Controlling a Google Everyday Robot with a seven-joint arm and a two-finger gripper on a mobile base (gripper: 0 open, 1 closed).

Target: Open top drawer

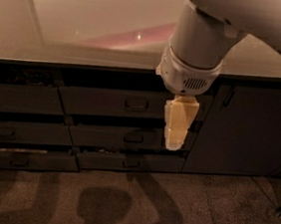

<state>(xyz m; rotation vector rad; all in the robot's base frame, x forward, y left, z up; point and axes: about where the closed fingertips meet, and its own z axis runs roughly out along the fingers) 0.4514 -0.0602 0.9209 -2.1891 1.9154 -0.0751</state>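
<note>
Approach step, with gripper [177,130] low before top drawer's [111,102] right end, just right of handle [137,103]. Cannot tell its opening. Needs a shift left onto handle, then grip and straight pull.

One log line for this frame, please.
task: open top drawer | hand: pointing down in front of drawer's right end, right of handle | handle: not yet gripped
</note>
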